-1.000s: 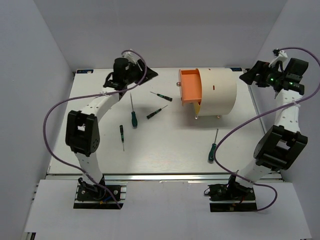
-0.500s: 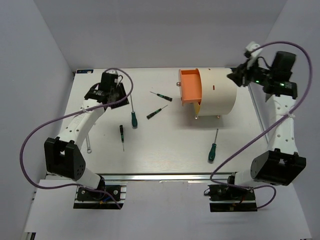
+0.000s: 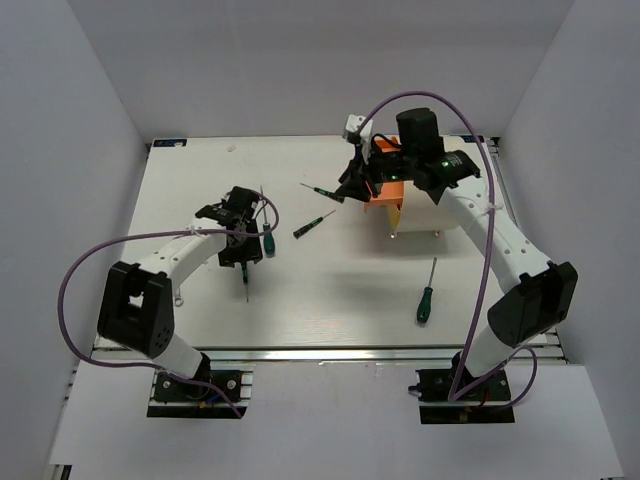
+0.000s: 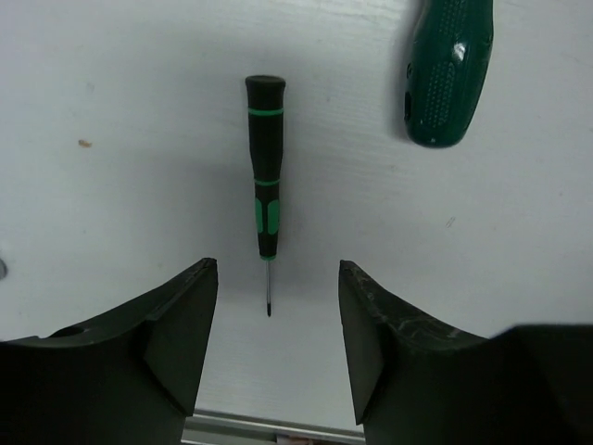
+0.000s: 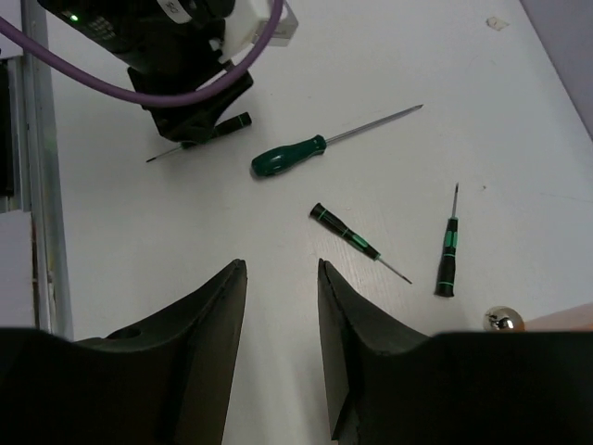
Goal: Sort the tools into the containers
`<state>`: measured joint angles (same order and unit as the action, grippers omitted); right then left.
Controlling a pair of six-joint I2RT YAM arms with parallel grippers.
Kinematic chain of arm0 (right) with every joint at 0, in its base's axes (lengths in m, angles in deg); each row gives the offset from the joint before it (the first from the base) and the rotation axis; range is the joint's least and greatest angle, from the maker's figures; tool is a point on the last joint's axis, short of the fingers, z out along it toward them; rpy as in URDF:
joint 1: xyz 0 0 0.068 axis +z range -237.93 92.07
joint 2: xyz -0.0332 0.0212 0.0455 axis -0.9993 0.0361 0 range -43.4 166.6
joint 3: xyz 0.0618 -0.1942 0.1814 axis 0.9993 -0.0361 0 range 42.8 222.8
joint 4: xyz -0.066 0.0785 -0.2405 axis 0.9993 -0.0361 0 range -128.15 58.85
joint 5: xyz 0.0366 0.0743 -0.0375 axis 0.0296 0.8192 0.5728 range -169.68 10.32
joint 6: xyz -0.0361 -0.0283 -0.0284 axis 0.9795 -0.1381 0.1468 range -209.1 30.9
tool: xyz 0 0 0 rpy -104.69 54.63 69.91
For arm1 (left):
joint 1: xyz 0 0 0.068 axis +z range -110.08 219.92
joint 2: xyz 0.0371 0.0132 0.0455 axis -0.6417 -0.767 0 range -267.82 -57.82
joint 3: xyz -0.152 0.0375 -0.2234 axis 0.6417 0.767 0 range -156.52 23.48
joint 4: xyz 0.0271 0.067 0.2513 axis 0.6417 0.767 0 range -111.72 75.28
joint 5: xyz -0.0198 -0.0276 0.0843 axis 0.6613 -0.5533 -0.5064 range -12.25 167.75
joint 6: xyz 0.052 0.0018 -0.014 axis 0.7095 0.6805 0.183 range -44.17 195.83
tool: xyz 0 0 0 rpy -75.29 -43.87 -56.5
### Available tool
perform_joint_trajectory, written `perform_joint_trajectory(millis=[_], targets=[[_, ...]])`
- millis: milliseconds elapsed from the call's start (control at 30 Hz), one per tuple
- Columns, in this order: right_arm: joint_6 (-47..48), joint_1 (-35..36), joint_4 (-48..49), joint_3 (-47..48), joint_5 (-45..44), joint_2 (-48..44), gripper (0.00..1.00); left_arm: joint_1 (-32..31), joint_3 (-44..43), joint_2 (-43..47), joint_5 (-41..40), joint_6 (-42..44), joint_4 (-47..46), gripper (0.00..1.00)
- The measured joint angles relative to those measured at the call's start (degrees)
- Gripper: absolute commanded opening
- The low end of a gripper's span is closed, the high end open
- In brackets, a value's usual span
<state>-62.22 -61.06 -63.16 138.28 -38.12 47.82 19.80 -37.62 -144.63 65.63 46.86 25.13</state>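
Observation:
My left gripper [image 4: 278, 278] hovers open over a small black-and-green screwdriver [image 4: 264, 199] lying on the table; nothing is between its fingers. A green-handled screwdriver [image 4: 449, 74] lies just beside it. From the top, the left gripper [image 3: 243, 252] is left of centre. My right gripper [image 3: 348, 190] hangs open and empty in front of the orange drawer [image 3: 382, 196] of the white drum [image 3: 432, 215]. The right wrist view shows three small screwdrivers [image 5: 347, 232] [image 5: 447, 250], the green-handled one [image 5: 287, 159] and the drawer's brass knob [image 5: 503, 320]. My right gripper [image 5: 281, 269] is high up by the drawer.
Another green-handled screwdriver [image 3: 427, 295] lies at the front right. A small silver wrench [image 3: 177, 296] lies by the left arm's elbow. White walls close in the table on three sides. The right arm covers much of the drum.
The right arm swung from the far right corner across the drum to the drawer front, its jaws narrower. The left arm came forward from the back, down over the small screwdriver.

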Motion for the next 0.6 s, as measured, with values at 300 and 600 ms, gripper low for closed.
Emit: perform_joint_trajectory(millis=[300,600], targets=[[-2.27,1.38,0.22,-0.02,-2.62,0.55,0.47,-0.68,0.02,-10.01,-3.06,-0.02,-7.61,0.58],[-2.43,1.38,0.50,-1.70,-4.37,-2.21,0.49,-0.68,0.09,-13.38,-3.41,0.00,-12.04,0.36]])
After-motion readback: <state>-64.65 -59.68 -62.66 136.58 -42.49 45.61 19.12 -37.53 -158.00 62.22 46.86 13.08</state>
